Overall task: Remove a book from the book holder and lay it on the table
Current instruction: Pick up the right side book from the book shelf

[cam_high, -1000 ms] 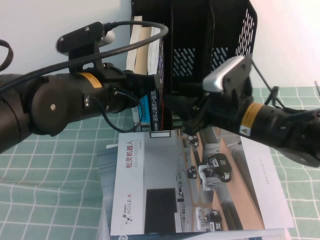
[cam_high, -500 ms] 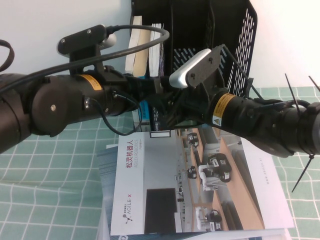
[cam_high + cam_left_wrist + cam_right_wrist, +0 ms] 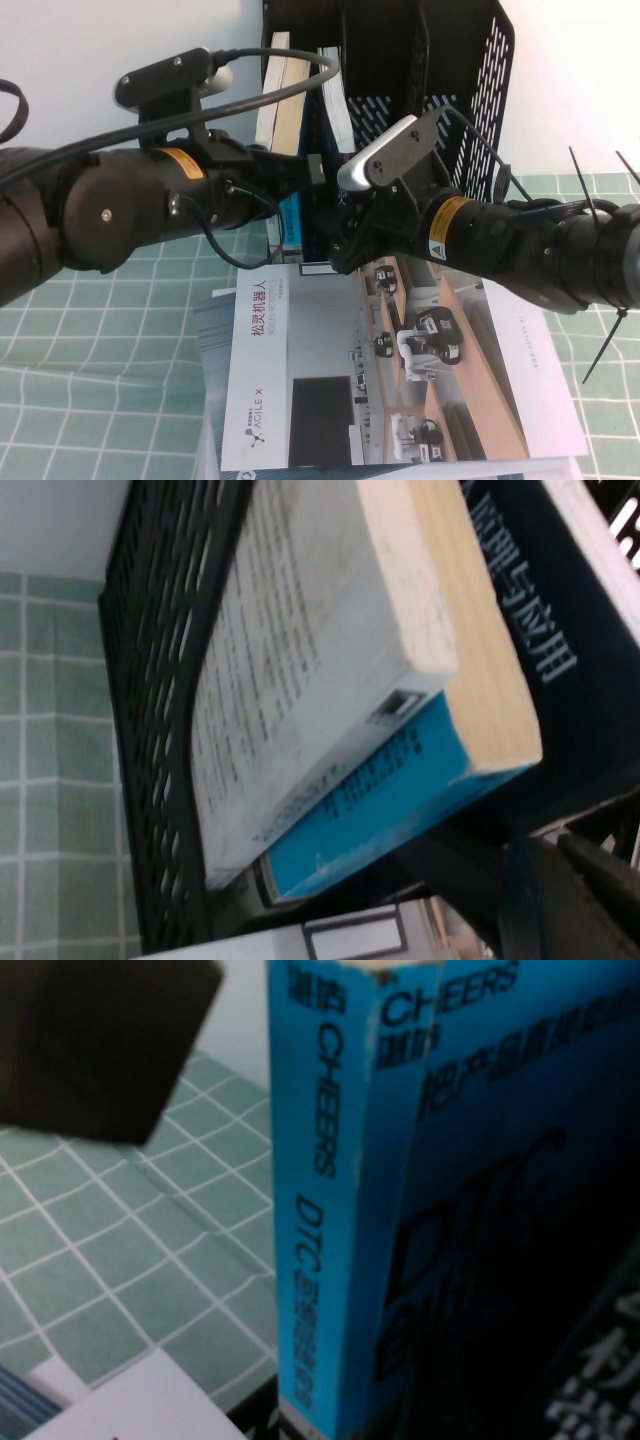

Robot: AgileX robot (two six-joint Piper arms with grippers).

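Book (image 3: 560, 610): dark spine, upright in the book holder (image 3: 440, 60), leftmost compartment, beside a blue-spined book (image 3: 340, 1210). Step: reaching in; book not yet gripped. Right hand (image 3: 340, 245) at the holder's mouth, spread wide, empty. Left hand (image 3: 315, 172) at 10 o'clock of it; opening cannot be told. Next: close on the spine, draw out. Brochure (image 3: 390, 370) occupies the surface (image 3: 100, 380) at 6 o'clock; bare cloth lies at 9 o'clock.

high: raised, angled down | wrists: close on blue-spined book (image 3: 340, 1210), shared
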